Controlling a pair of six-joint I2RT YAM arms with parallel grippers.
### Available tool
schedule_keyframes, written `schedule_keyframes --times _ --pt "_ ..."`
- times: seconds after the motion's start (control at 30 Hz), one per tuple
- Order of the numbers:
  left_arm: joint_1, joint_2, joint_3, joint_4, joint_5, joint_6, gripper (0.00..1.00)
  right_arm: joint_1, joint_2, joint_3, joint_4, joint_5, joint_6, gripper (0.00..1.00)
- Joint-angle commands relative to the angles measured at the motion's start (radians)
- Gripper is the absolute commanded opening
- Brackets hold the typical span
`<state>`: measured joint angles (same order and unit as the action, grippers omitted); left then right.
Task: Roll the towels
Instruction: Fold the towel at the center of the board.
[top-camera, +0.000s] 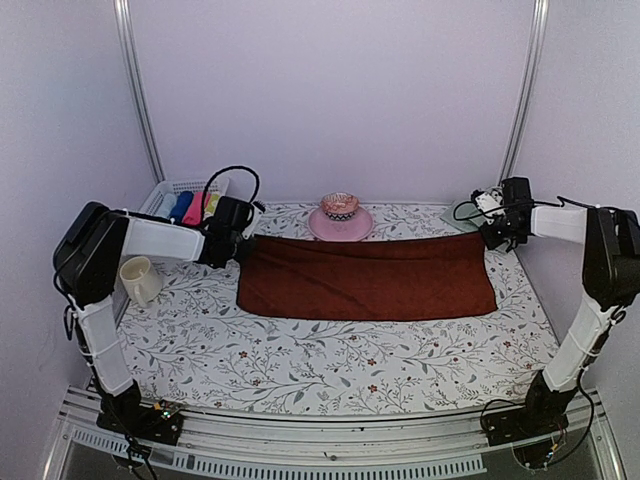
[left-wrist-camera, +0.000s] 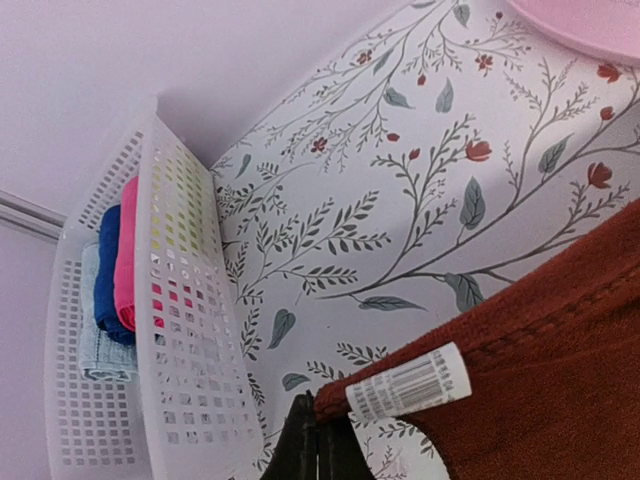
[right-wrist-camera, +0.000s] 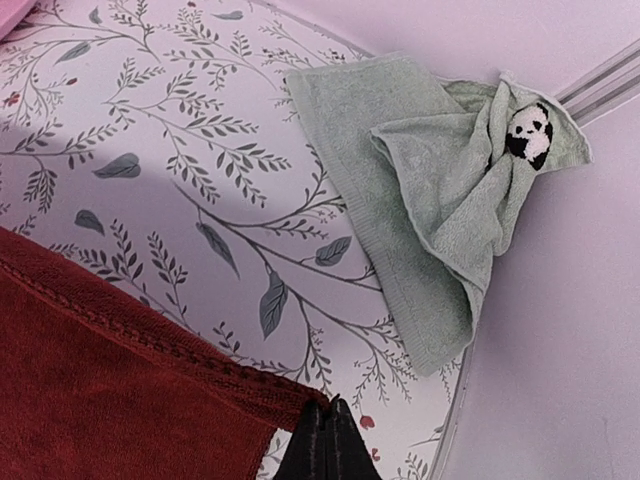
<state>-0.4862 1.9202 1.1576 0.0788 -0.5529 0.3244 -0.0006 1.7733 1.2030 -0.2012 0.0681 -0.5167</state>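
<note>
The dark red-brown towel (top-camera: 368, 277) lies with its near part on the middle of the floral table cover, its far edge held up between my two grippers. My left gripper (top-camera: 243, 238) is shut on its far left corner (left-wrist-camera: 335, 398), next to a white barcode label (left-wrist-camera: 408, 383). My right gripper (top-camera: 492, 233) is shut on its far right corner (right-wrist-camera: 295, 400). The pale sage green towel (right-wrist-camera: 430, 200) with a black-and-white panda motif (right-wrist-camera: 526, 135) lies crumpled in the far right corner against the wall, apart from my right gripper (right-wrist-camera: 328, 408).
A white perforated basket (top-camera: 170, 198) with rolled blue and pink cloths (left-wrist-camera: 118, 260) stands at the far left. A pink plate (top-camera: 340, 224) with a small bowl sits behind the red towel. A cream mug (top-camera: 140, 279) stands by the left arm.
</note>
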Motion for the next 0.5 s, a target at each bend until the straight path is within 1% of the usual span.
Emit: schedule_keyframes --times 0.0,0.13,0.47 --pt "-0.009 -0.055 -0.040 0.006 0.010 -0.003 0.00 -0.009 -0.086 -0.082 0.011 -0.044 -0.035 0.02" --pt "-0.029 -0.096 -0.069 -0.043 -0.011 0.002 0.00 -0.012 -0.166 -0.156 0.010 -0.059 -0.068 0.02" --pt "-0.099 -0.171 -0.130 -0.162 0.007 -0.050 0.00 -0.023 -0.354 -0.330 -0.018 -0.137 -0.162 0.02"
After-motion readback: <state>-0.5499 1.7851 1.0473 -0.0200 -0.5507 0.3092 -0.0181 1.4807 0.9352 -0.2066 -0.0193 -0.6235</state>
